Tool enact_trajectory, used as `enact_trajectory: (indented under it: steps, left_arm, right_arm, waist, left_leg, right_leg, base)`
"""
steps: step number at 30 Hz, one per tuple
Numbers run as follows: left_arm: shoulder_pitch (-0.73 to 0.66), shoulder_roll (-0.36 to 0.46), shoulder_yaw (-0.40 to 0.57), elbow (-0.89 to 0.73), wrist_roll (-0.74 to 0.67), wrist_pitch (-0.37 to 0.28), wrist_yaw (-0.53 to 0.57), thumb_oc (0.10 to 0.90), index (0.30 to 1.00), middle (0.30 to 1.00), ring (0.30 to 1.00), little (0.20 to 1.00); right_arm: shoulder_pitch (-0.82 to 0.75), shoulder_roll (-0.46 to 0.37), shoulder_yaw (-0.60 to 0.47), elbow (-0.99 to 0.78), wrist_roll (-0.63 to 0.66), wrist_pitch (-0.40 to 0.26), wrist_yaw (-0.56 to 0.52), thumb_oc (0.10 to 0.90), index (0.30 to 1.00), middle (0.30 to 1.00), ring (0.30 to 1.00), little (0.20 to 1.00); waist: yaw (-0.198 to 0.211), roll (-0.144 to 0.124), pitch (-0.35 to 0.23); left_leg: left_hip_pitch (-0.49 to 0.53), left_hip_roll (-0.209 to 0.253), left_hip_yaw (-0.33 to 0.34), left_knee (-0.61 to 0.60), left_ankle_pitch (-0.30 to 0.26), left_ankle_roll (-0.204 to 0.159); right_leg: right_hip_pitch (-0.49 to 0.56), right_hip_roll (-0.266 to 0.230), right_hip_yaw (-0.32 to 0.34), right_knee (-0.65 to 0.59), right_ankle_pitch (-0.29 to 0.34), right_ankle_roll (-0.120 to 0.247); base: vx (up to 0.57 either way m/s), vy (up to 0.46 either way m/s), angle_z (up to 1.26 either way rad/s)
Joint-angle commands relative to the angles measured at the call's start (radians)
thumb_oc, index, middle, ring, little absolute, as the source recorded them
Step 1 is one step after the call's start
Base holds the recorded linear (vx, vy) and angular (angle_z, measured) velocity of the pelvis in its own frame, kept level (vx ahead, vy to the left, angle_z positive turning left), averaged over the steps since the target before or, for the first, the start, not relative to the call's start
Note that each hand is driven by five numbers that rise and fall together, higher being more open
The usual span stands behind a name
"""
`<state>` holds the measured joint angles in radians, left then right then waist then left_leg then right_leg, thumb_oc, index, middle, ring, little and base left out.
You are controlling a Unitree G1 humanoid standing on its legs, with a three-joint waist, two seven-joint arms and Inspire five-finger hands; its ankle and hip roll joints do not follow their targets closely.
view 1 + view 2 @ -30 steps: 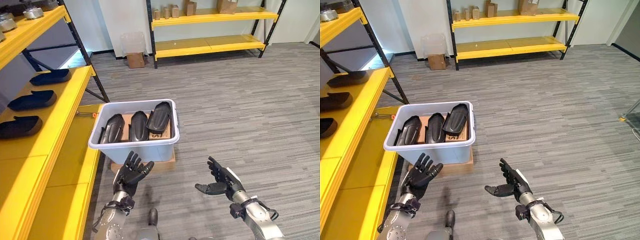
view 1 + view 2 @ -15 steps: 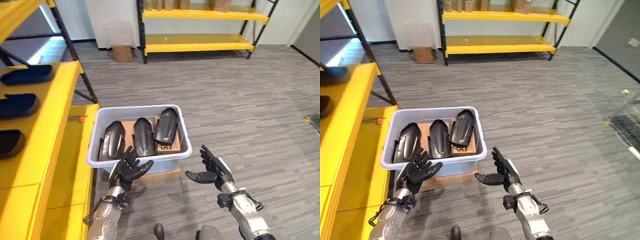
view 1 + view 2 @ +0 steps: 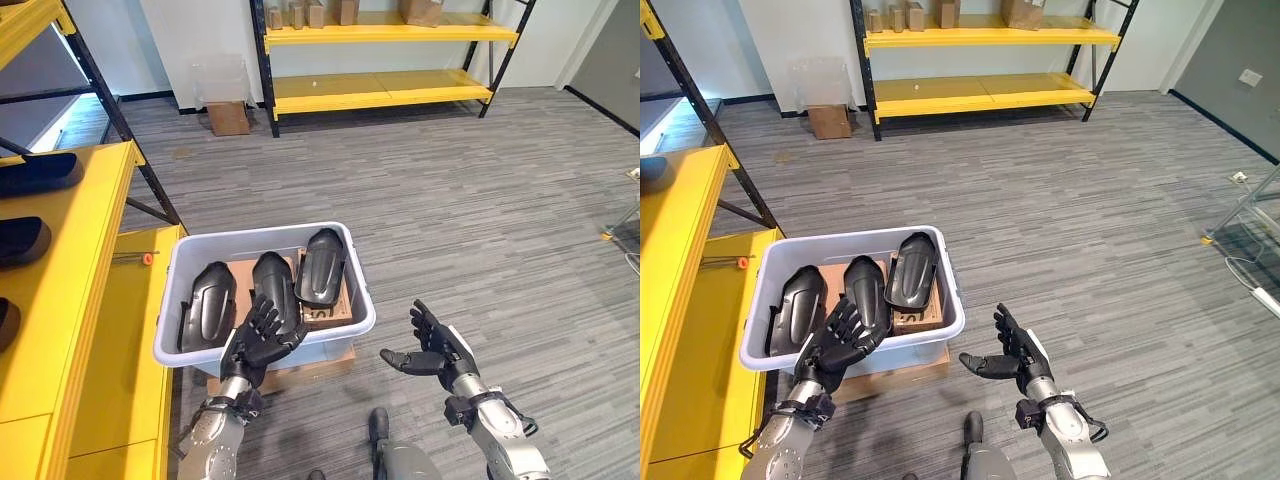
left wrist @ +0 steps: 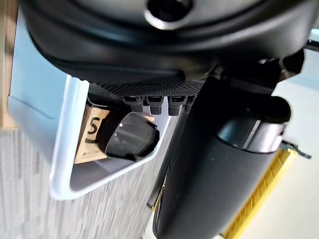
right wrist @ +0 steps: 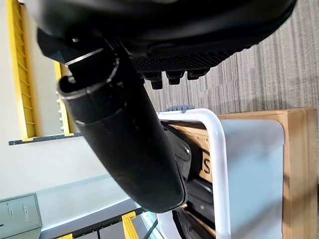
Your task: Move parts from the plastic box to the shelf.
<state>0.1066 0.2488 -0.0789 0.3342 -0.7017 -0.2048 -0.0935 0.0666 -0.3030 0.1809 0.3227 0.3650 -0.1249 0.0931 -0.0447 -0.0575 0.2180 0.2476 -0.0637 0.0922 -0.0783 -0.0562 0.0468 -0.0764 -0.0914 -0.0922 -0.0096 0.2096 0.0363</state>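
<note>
a pale grey plastic box (image 3: 170, 345) sits at lower left of centre, holding three glossy black moulded parts (image 3: 207, 305) side by side, lengthwise. the yellow shelf (image 3: 70, 290) runs down the left edge, with similar dark parts (image 3: 38, 172) on it.

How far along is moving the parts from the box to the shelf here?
Done: dark parts already lie on the yellow shelf. In hand: nothing; the left hand and right hand are open at the plastic box. Left: three black parts in it.
</note>
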Motion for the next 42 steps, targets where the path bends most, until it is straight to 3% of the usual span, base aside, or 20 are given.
enact_trajectory:
  steps: [1,8,11,13,15,16,17,18,19,21,22,26,29,34,38,42]
  left_arm:
    - [-0.068,0.016,0.021,-0.133,-0.028,-0.098,-0.022,0.9,1.0,1.0,1.0,1.0]
    - [-0.046,0.018,0.018,-0.168,-0.033,-0.063,-0.057,0.9,1.0,1.0,1.0,1.0]
    - [-0.048,0.019,0.014,-0.174,-0.061,-0.075,-0.048,0.9,1.0,1.0,1.0,1.0]
    - [-0.068,0.016,0.009,-0.158,-0.08,-0.078,-0.05,0.9,1.0,1.0,1.0,1.0]
    - [-0.094,0.012,0.0,-0.159,-0.074,-0.057,-0.044,0.9,1.0,1.0,1.0,1.0]
    - [-0.102,0.008,0.0,-0.154,-0.072,-0.046,-0.047,0.9,1.0,1.0,1.0,1.0]
    - [-0.109,0.007,-0.001,-0.134,-0.076,-0.043,-0.062,0.9,1.0,1.0,1.0,1.0]
    - [-0.105,0.012,-0.007,-0.109,-0.086,-0.042,-0.09,0.9,1.0,1.0,1.0,1.0]
    - [-0.102,0.013,-0.009,-0.105,-0.09,-0.042,-0.097,0.9,1.0,1.0,1.0,1.0]
    - [-0.085,0.016,-0.011,-0.106,-0.089,-0.025,-0.117,0.9,1.0,1.0,1.0,1.0]
    - [-0.088,0.017,-0.02,-0.087,-0.082,-0.029,-0.138,0.9,1.0,1.0,1.0,1.0]
    - [-0.099,0.021,-0.043,-0.054,-0.042,-0.064,-0.117,0.9,1.0,1.0,1.0,1.0]
    - [-0.098,0.037,-0.031,-0.061,-0.028,-0.072,-0.099,0.9,1.0,1.0,1.0,1.0]
    - [-0.103,0.053,-0.013,-0.057,-0.044,-0.058,-0.103,0.9,1.0,1.0,1.0,1.0]
    - [-0.088,0.06,-0.003,-0.068,-0.048,-0.04,-0.117,0.9,1.0,1.0,1.0,1.0]
    - [-0.078,0.063,0.007,-0.071,-0.053,-0.029,-0.119,0.9,1.0,1.0,1.0,1.0]
  right_arm:
    - [-0.073,-0.016,-0.039,-0.072,0.004,-0.072,-0.023,0.9,1.0,1.0,1.0,1.0]
    - [-0.081,-0.058,-0.071,-0.123,-0.115,-0.151,-0.093,0.9,1.0,1.0,1.0,1.0]
    - [-0.115,-0.135,-0.1,-0.16,-0.195,-0.221,-0.086,0.9,1.0,1.0,1.0,1.0]
    - [-0.146,-0.185,-0.1,-0.185,-0.226,-0.256,-0.103,0.9,1.0,1.0,1.0,1.0]
    - [-0.184,-0.229,-0.096,-0.211,-0.262,-0.278,-0.15,0.9,1.0,1.0,1.0,1.0]
    - [-0.203,-0.239,-0.093,-0.209,-0.283,-0.288,-0.163,0.9,1.0,1.0,1.0,1.0]
    - [-0.241,-0.252,-0.089,-0.207,-0.292,-0.282,-0.17,0.9,1.0,1.0,1.0,1.0]
    - [-0.292,-0.271,-0.084,-0.223,-0.306,-0.256,-0.175,0.9,1.0,1.0,1.0,1.0]
    - [-0.299,-0.275,-0.083,-0.228,-0.304,-0.251,-0.173,0.9,1.0,1.0,1.0,1.0]
    - [-0.32,-0.284,-0.081,-0.262,-0.267,-0.211,-0.143,0.9,1.0,1.0,1.0,1.0]
    - [-0.345,-0.299,-0.076,-0.275,-0.249,-0.196,-0.122,0.9,1.0,1.0,1.0,1.0]
    - [-0.363,-0.316,-0.055,-0.281,-0.265,-0.205,-0.084,0.9,1.0,1.0,1.0,1.0]
    - [-0.368,-0.324,-0.033,-0.303,-0.342,-0.25,-0.064,0.9,1.0,1.0,1.0,1.0]
    - [-0.418,-0.327,0.002,-0.325,-0.365,-0.252,-0.045,0.9,1.0,1.0,1.0,1.0]
    - [-0.495,-0.331,0.06,-0.312,-0.379,-0.199,-0.004,0.9,1.0,1.0,1.0,1.0]
    - [-0.552,-0.334,0.107,-0.275,-0.432,-0.209,0.029,0.9,1.0,1.0,1.0,1.0]
  waist:
    - [0.004,0.004,-0.065]
    - [-0.005,0.001,-0.055]
    - [-0.009,-0.005,-0.047]
    - [-0.005,-0.012,-0.036]
    - [0.026,-0.025,-0.012]
    - [0.035,-0.028,-0.005]
    - [0.041,-0.024,0.001]
    - [0.042,-0.013,0.001]
    - [0.043,-0.011,0.003]
    - [0.049,0.004,0.005]
    - [0.053,0.003,-0.002]
    - [0.058,0.013,-0.023]
    - [0.067,0.014,-0.05]
    - [0.089,0.0,-0.061]
    - [0.122,-0.012,-0.066]
    - [0.145,-0.017,-0.067]
  left_leg:
    - [-0.025,0.03,-0.076,-0.009,-0.045,0.003]
    - [-0.018,0.067,-0.046,0.027,-0.059,-0.016]
    - [-0.042,0.071,-0.015,0.16,-0.108,-0.019]
    - [-0.103,0.075,0.01,0.377,-0.087,-0.027]
    - [-0.289,0.057,-0.02,0.593,0.006,-0.048]
    - [-0.326,0.059,-0.019,0.613,0.014,-0.049]
    - [-0.34,0.083,-0.008,0.564,0.021,-0.053]
    - [-0.321,0.131,0.016,0.386,0.045,-0.067]
    - [-0.308,0.138,0.02,0.341,0.054,-0.071]
    - [-0.297,0.19,-0.01,0.199,0.164,-0.111]
    - [-0.275,0.191,-0.02,0.132,0.138,-0.11]
    - [-0.199,0.189,-0.019,0.045,0.109,-0.119]
    - [-0.146,0.169,-0.014,0.004,0.087,-0.116]
    - [-0.141,0.142,-0.03,-0.001,0.062,-0.101]
    - [-0.139,0.129,-0.043,-0.004,0.049,-0.09]
    - [-0.142,0.125,-0.055,0.003,0.044,-0.087]
  right_leg:
    - [0.053,0.016,-0.007,0.023,-0.116,0.08]
    - [0.09,0.022,-0.013,0.049,-0.169,0.056]
    - [0.09,0.026,-0.022,0.079,-0.197,0.025]
    - [0.1,0.025,-0.029,0.087,-0.215,-0.001]
    - [0.131,0.031,-0.019,0.071,-0.216,-0.024]
    - [0.14,0.031,-0.016,0.071,-0.218,-0.027]
    - [0.15,0.034,-0.021,0.075,-0.227,-0.024]
    - [0.162,0.036,-0.03,0.081,-0.238,-0.011]
    - [0.167,0.034,-0.031,0.082,-0.241,-0.008]
    - [0.198,0.036,-0.025,0.07,-0.247,-0.002]
    - [0.217,0.022,-0.018,0.043,-0.241,0.007]
    - [0.229,-0.004,-0.03,0.015,-0.234,0.031]
    - [0.224,-0.02,-0.056,-0.005,-0.219,0.053]
    - [0.22,-0.031,-0.067,-0.015,-0.211,0.066]
    - [0.229,-0.039,-0.078,-0.027,-0.208,0.071]
    - [0.238,-0.04,-0.086,-0.026,-0.217,0.07]
  base:
    - [0.15,-0.102,-0.21]
    - [0.21,-0.169,-0.07]
    - [0.2,-0.197,0.05]
    - [0.14,-0.18,0.01]
    - [0.11,-0.161,0.01]
    - [0.12,-0.048,-0.07]
    - [0.21,0.147,-0.22]
    - [0.21,0.196,-0.25]
    - [0.23,0.264,-0.18]
    - [0.19,0.279,0.14]
    - [0.17,0.328,0.45]
    - [0.12,0.244,-0.01]
    - [0.12,0.18,-0.17]
    - [0.04,0.073,0.0]
    - [0.06,0.022,0.17]
    - [0.06,0.06,0.17]
